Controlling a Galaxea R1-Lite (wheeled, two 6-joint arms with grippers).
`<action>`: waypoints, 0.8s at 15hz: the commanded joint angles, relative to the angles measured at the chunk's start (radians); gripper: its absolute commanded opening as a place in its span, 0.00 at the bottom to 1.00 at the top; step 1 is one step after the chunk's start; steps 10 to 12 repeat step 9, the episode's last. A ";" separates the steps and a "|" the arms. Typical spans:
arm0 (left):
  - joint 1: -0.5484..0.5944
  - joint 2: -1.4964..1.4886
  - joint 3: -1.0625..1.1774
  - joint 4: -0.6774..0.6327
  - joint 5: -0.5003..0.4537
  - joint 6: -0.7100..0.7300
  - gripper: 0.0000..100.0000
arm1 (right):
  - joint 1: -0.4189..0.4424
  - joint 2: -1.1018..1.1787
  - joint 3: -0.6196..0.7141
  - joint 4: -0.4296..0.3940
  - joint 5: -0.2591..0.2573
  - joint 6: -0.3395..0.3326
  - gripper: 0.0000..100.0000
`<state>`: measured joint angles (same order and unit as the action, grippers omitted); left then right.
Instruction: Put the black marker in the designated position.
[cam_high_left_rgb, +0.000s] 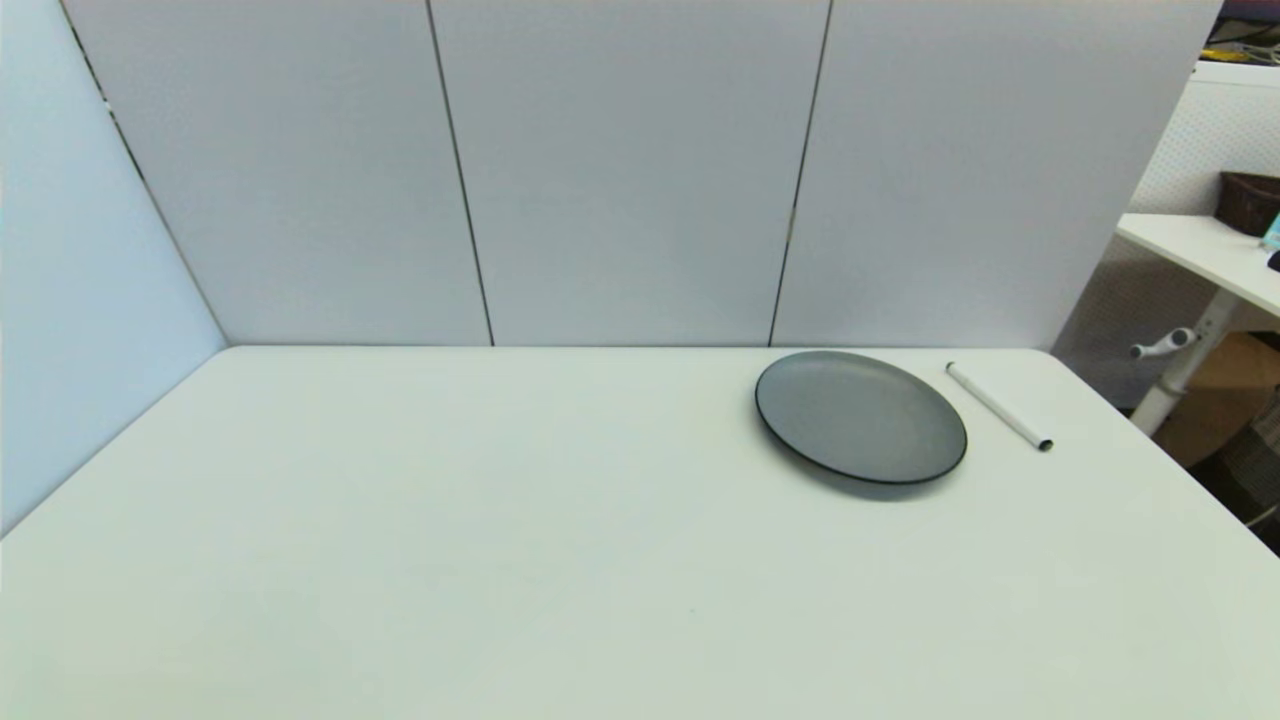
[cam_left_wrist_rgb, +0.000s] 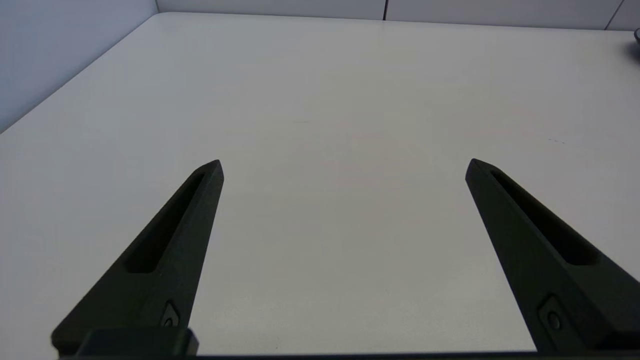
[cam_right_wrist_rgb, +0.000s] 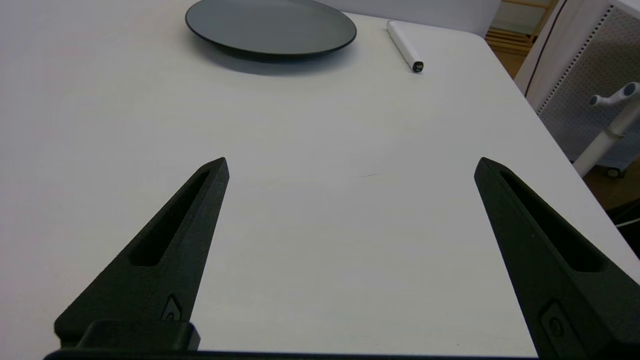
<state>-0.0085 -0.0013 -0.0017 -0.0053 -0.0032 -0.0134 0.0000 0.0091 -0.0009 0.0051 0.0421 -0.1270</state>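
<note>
The black marker (cam_high_left_rgb: 998, 406), a slim white pen with dark tips, lies flat on the table at the far right, just right of a grey plate (cam_high_left_rgb: 860, 415). The right wrist view shows the marker (cam_right_wrist_rgb: 405, 45) beside the plate (cam_right_wrist_rgb: 270, 25), well ahead of my right gripper (cam_right_wrist_rgb: 351, 167), which is open and holds nothing. My left gripper (cam_left_wrist_rgb: 343, 167) is also open over bare tabletop, with nothing between its fingers. Neither arm appears in the head view. No mark for the designated position shows on the table.
White partition panels (cam_high_left_rgb: 630, 170) close off the table's back and left side. The table's right edge (cam_high_left_rgb: 1150, 440) drops off toward a white desk leg (cam_high_left_rgb: 1185, 370) and a neighbouring desk.
</note>
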 joint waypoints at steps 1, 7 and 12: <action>-0.001 0.000 0.000 -0.001 0.000 0.000 1.00 | 0.000 -0.009 0.001 -0.002 0.004 0.001 1.00; -0.001 0.000 0.000 -0.001 0.000 0.000 1.00 | 0.000 -0.009 0.001 -0.001 -0.004 0.050 1.00; -0.001 0.000 0.000 -0.001 0.000 0.000 1.00 | 0.000 -0.009 0.001 -0.001 -0.004 0.047 1.00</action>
